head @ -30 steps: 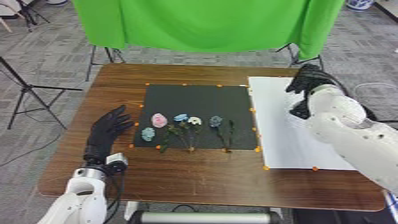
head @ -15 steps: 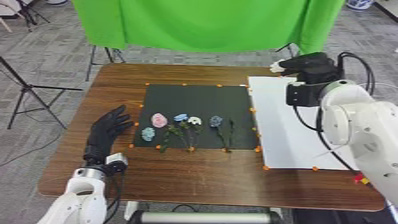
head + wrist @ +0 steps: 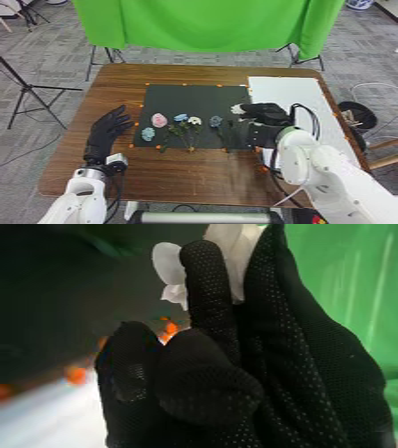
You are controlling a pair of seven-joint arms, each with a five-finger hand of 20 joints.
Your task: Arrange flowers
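right robot hand (image 3: 266, 114): pretty much closed up, fingers pinching a white bloom (image 3: 237, 109), with the grip right at the petals. Arm comes in over the mat's right edge.
white bloom: out past the fingertips, above the right part of the black mat (image 3: 191, 97). Still held well clear of it, so it's not touching down.
left robot hand (image 3: 108, 127): parked left of the mat above the bench (image 3: 178, 172), fingers loosely straight, holding nothing.
laid flowers: a row on the mat's near half. Pink flower (image 3: 159, 120) with a pale blue one (image 3: 147, 133) just nearer, then light blue (image 3: 180, 117), small white (image 3: 195, 120) and dusty blue (image 3: 216, 121) going right.
progress: row's well along imo, and this one looks due for the right end.
biggest risk: the dusty blue one is close by, so coming in too far left or too low could shove it out of line.
other risks: squeezing petals too hard could crush or bend them. Letting go too high could make it roll or land crooked, and glove mesh might snag a petal on the way out.
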